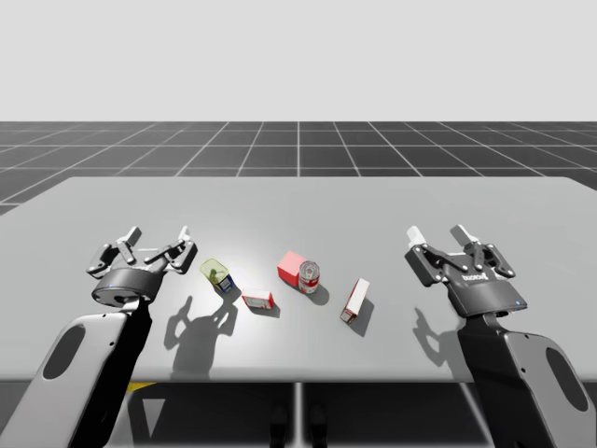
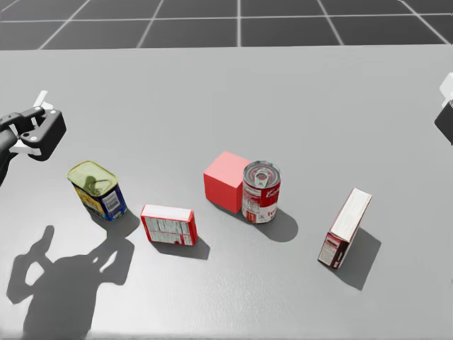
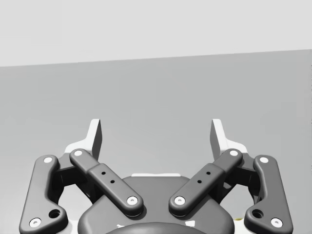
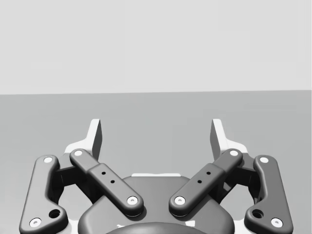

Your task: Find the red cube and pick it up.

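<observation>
Two claws hang wide open over the counter (image 1: 308,205) in the high view, my left claw (image 1: 159,238) and my right claw (image 1: 438,235). The red cube (image 1: 290,269) sits between them, to the left claw's right and the right claw's left, seemingly a little nearer the left. In the head view a red-and-white can (image 2: 261,191) touches the cube's side facing the right claw, so I judge the left claw's approach freer. Each wrist view shows fingers (image 3: 95,139) spread wide, nothing between them.
</observation>
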Controlling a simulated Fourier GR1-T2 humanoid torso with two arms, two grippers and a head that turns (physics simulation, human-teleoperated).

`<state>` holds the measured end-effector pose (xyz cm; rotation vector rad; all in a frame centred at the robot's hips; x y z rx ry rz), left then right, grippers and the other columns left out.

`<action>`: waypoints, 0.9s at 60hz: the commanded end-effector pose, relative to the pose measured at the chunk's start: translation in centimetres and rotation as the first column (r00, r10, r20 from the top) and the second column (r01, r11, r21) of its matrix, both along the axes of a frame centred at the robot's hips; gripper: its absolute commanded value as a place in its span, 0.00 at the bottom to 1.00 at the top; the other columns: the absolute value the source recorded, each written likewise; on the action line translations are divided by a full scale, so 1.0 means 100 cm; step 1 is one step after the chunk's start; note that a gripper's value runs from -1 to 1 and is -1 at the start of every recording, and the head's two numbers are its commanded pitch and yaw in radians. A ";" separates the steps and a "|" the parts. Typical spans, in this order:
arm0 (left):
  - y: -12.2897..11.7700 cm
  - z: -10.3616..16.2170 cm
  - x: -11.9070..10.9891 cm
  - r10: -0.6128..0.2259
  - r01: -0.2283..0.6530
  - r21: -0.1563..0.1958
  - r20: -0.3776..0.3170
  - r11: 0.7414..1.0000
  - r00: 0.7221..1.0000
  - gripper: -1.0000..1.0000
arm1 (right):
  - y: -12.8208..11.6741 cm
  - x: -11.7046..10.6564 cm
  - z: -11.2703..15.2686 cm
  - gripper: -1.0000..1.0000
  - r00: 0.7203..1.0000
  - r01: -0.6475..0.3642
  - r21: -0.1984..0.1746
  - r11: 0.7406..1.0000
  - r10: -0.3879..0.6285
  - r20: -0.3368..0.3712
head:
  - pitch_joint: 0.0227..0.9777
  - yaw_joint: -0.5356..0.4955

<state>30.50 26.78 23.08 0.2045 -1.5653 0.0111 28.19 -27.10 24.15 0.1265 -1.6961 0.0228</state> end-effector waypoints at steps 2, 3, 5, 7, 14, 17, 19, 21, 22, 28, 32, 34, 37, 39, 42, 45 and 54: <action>-0.003 0.002 0.000 -0.028 0.028 -0.030 -0.010 0.999 1.000 0.00 | 0.001 0.000 0.000 0.00 1.000 0.000 0.001 1.000 0.000 -0.002 | 0.80 0.56; -0.004 0.003 -0.001 -0.037 0.037 -0.036 -0.015 0.999 0.999 0.00 | 0.001 0.000 0.000 0.00 1.000 0.000 0.001 1.000 0.000 -0.002 | 0.80 0.56; -0.006 0.005 -0.002 -0.059 0.058 -0.050 -0.033 0.997 0.998 0.00 | 0.001 0.000 0.000 0.00 1.000 0.001 0.003 1.000 -0.001 -0.002 | 0.80 0.56; -0.008 0.006 -0.004 -0.077 0.074 -0.059 -0.045 0.996 0.996 0.00 | 0.001 0.000 0.000 0.00 1.000 0.001 0.003 1.000 -0.001 -0.002 | 0.80 0.57; -0.023 0.020 -0.020 -0.186 0.178 -0.077 -0.101 0.981 0.977 0.00 | 0.001 0.000 0.000 0.00 1.000 0.004 0.003 1.000 -0.004 -0.005 | 0.81 0.57; -0.030 0.026 -0.028 -0.252 0.242 -0.090 -0.126 0.966 0.960 0.00 | 0.001 0.000 0.000 0.00 1.000 0.005 0.003 1.000 -0.005 -0.003 | 0.81 0.57; -0.035 0.029 -0.033 -0.289 0.280 -0.080 -0.166 0.957 0.943 0.00 | 0.001 0.000 0.000 0.00 1.000 0.004 0.002 1.000 -0.004 -0.003 | 0.81 0.57; -0.040 0.031 -0.038 -0.324 0.314 -0.081 -0.204 0.946 0.924 0.00 | 0.001 0.000 0.000 0.00 1.000 0.004 0.002 1.000 -0.004 -0.003 | 0.81 0.57; -0.043 0.032 -0.041 -0.351 0.340 -0.085 -0.235 0.937 0.907 0.00 | 0.001 0.000 0.000 0.00 1.000 0.004 0.001 1.000 -0.004 -0.003 | 0.81 0.57; -0.054 0.034 -0.049 -0.434 0.427 -0.095 -0.311 0.899 0.845 0.00 | 0.001 0.001 -0.001 0.00 1.000 0.003 0.000 1.000 -0.003 -0.004 | 0.81 0.57; -0.064 0.034 -0.054 -0.490 0.484 -0.114 -0.360 0.868 0.794 0.00 | 0.001 0.000 -0.001 0.00 1.000 0.003 0.001 1.000 -0.003 -0.002 | 0.81 0.58; -0.066 0.033 -0.054 -0.504 0.496 -0.125 -0.374 0.859 0.778 0.00 | 0.001 0.001 -0.001 0.00 1.000 0.003 0.001 1.000 -0.003 -0.002 | 0.81 0.58; -0.073 0.030 -0.056 -0.547 0.534 -0.154 -0.401 0.831 0.735 0.00 | 0.001 0.000 -0.001 0.00 1.000 0.004 0.002 1.000 -0.004 -0.002 | 0.81 0.58; -0.077 0.028 -0.056 -0.567 0.551 -0.173 -0.417 0.817 0.710 0.00 | 0.000 0.000 -0.001 0.00 1.000 0.004 0.003 1.000 -0.004 -0.001 | 0.81 0.58; -0.086 0.024 -0.056 -0.593 0.574 -0.194 -0.440 0.796 0.674 0.00 | 0.000 0.000 -0.001 0.00 1.000 0.004 0.004 1.000 -0.004 -0.001 | 0.81 0.58; -0.093 0.020 -0.056 -0.599 0.585 -0.191 -0.456 0.788 0.658 0.00 | 0.000 0.000 -0.001 0.00 1.000 0.004 0.004 1.000 -0.004 0.000 | 0.81 0.58; -0.112 0.006 -0.051 -0.610 0.604 -0.197 -0.494 0.772 0.619 0.00 | 0.000 0.001 0.000 0.00 1.000 0.003 0.005 1.000 -0.003 0.002 | 0.81 0.58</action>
